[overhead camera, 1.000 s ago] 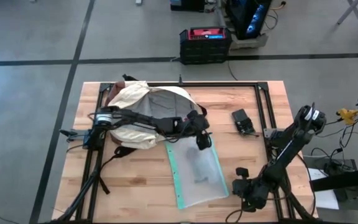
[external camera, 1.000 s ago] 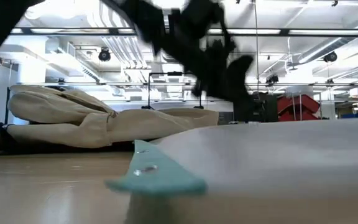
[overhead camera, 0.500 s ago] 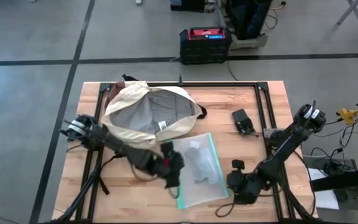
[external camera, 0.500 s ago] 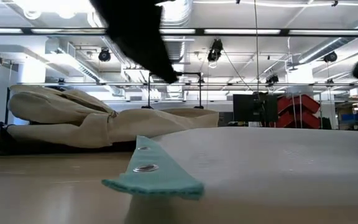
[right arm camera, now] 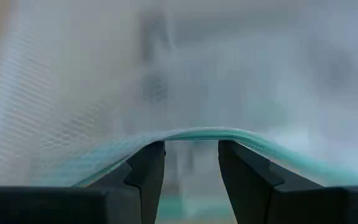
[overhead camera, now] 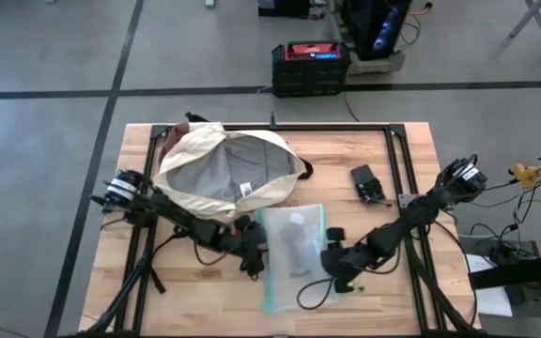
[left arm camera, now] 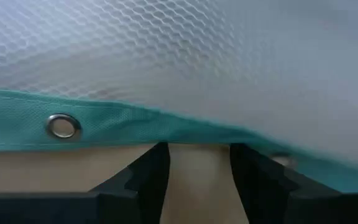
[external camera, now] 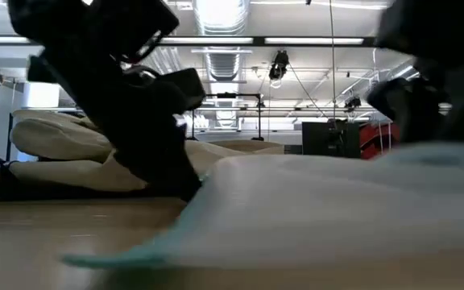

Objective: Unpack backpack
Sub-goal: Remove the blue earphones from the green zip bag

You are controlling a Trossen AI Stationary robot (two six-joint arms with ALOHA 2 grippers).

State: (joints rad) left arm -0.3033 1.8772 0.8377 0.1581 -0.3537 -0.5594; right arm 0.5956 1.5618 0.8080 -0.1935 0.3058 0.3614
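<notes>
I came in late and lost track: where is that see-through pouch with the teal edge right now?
In the high view the pouch lies on the table's near middle, just in front of the open backpack, between the left gripper and the right gripper.

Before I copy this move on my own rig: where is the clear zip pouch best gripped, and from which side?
Probably by its teal edge, coming in level from the side. The zip pouch lies flat on the table, so only the thin edges offer purchase. The left gripper meets the teal-edged long side, the right gripper the opposite one, both with fingers open.
</notes>
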